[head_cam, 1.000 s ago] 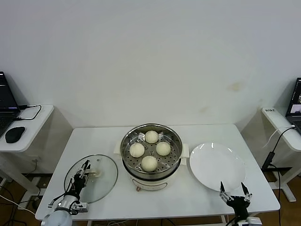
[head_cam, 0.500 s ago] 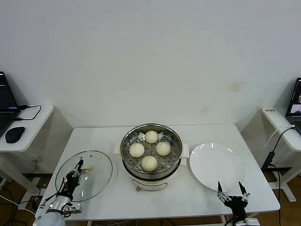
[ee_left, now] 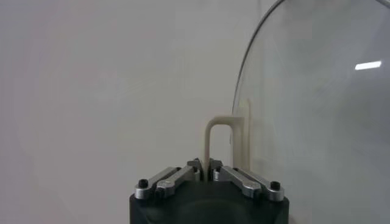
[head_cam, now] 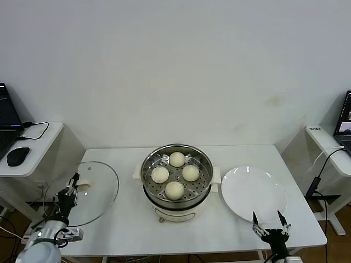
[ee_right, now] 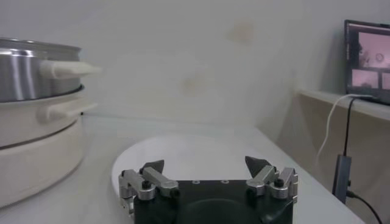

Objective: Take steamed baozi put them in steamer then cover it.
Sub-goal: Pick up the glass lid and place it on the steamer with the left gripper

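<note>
Four buns (head_cam: pixel 175 174) in steamer (head_cam: pixel 176 181). Left tool (head_cam: pixel 70 188) clamped on lid (head_cam: pixel 82 193) handle, lifted; next: cover steamer. Right tool (head_cam: pixel 267 221) wide open, empty, idle near plate (head_cam: pixel 253 193).

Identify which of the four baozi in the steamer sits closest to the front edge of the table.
The baozi nearest the front: it sits lowest in the head view, at the steamer's near rim. Two others lie side by side mid-basket and the fourth at the back.

Four baozi (head_cam: pixel 176 159), one steamer (head_cam: pixel 176 174), one lid (head_cam: pixel 88 192)

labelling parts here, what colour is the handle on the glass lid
Cream-white; the handle shows best in the left wrist view.
</note>
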